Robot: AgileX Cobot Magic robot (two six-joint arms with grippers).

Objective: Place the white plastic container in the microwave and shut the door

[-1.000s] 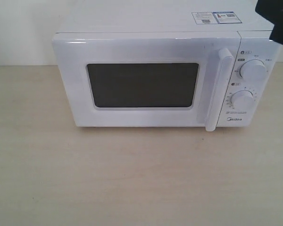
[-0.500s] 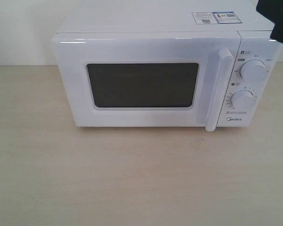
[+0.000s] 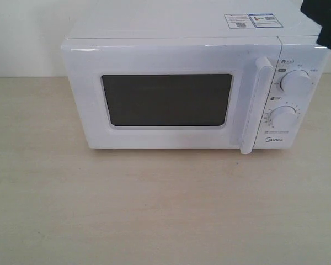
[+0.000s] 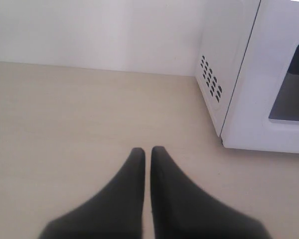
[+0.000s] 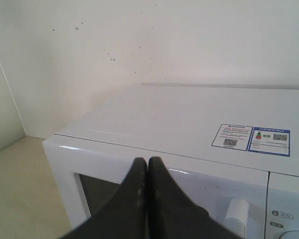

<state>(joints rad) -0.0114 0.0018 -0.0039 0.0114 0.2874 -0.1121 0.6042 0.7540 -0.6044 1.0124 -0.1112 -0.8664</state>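
Note:
The white microwave [image 3: 154, 25] stands at the back of the table. Its door [image 3: 171, 58] is closed, with the dark window [image 3: 166, 100] and the vertical bar handle [image 3: 255, 105] facing forward. The white plastic container is out of view in every frame. My left gripper [image 4: 147, 149] is shut and empty, low over the table beside the microwave's vented side [image 4: 212, 79]. My right gripper [image 5: 147, 160] is shut and empty, hovering above the microwave's top front edge [image 5: 154, 149]. In the exterior view only a dark part of the right arm [image 3: 325, 19] shows, at the upper right corner.
Two round knobs [image 3: 295, 83] [image 3: 283, 117] sit on the control panel to the right of the handle. Stickers [image 3: 252, 20] lie on the microwave's top. A white wall [image 4: 89, 30] runs behind the pale wooden table [image 3: 154, 210].
The dark part of the right arm at the upper right has barely moved. The microwave and door have not moved.

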